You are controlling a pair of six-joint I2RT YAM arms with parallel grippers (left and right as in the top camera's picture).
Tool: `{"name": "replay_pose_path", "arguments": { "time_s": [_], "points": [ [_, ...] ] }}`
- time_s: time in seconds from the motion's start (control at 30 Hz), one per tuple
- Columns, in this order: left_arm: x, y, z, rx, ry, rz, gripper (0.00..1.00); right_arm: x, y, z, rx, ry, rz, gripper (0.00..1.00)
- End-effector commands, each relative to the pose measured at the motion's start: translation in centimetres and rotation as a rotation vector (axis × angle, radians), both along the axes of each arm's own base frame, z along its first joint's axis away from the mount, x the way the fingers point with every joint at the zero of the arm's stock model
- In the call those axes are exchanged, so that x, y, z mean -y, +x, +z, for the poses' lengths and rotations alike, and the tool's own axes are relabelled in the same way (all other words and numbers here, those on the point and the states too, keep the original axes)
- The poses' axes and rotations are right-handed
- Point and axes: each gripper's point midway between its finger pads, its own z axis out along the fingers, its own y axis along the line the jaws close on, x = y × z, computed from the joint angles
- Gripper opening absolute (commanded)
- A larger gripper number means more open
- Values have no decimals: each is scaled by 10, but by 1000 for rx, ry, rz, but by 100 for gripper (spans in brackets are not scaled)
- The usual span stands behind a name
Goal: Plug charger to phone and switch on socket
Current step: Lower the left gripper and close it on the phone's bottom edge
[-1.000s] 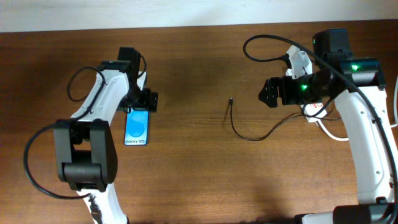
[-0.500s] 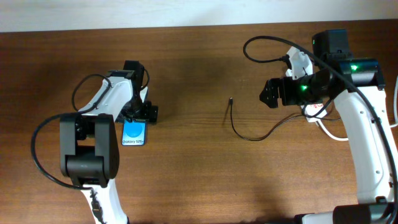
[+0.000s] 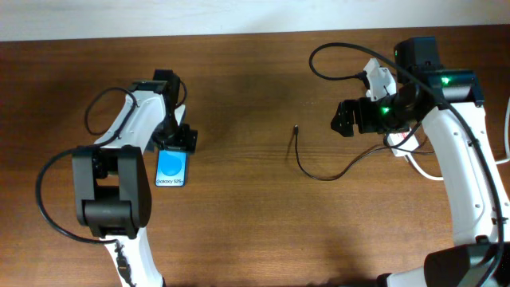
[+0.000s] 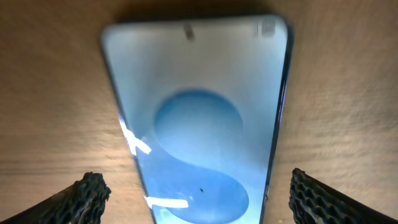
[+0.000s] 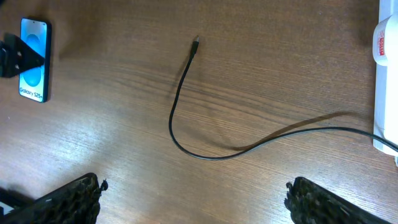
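- Phone (image 3: 173,166): flat on table (image 3: 239,231), blue swirl screen lit, black edge.
- Left tool (image 4: 196,183): spread, fingers either side of phone.
- Right tool (image 5: 194,186): spread above curved black charger (image 5: 170,124).

A dark brown wooden bench (image 3: 239,231) fills the view, its grain running lengthwise. Beyond the bench's far edge lies a pale strip (image 3: 159,14) — wall or floor, unclear. Soft light leaves a dull sheen on the bench.
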Motion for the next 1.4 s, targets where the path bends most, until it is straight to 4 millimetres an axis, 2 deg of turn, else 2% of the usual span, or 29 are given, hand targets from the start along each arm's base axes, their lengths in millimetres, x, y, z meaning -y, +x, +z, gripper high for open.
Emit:
{"name": "replay_pose_path", "arguments": {
  "time_s": [0.0,0.1,0.2,0.27,0.43,0.53,0.63,0.83,0.93,1.03,1.17,1.37],
  "points": [
    [-11,7,2,17,18,0,98,-1,-1,-3,-5,-10,11,99],
    [-5,3,-7,6,-27,-33,96,-1,-1,-3,-6,-10,11,98],
    [-4,-10,-26,-18,-35,-37,95,-1,-1,-3,-7,-10,11,98],
    [4,-16,-34,-31,-87,-63,95,-1,-1,-3,-7,-10,11,98],
    [7,-26,-43,-52,-104,-66,93,-1,-1,-3,-7,-10,11,98],
    [6,-39,-60,-64,-99,5,92,-1,-1,-3,-6,-10,11,98],
    [6,-48,-67,-75,-93,70,90,-1,-1,-3,-6,-10,11,98],
    [11,-37,-68,-19,-107,300,89,-1,-1,-3,-7,-10,11,98],
    [20,-32,-68,-7,-154,315,88,-1,-1,-3,-7,-10,10,98],
    [21,-32,-68,-7,-157,255,86,-1,-1,-3,-9,-8,4,98],
    [21,-31,-68,-12,-165,53,87,-1,-1,-3,-9,-8,4,98],
    [21,-32,-68,-14,-167,7,86,-1,-1,-3,-10,-8,4,98]
  ]
}}
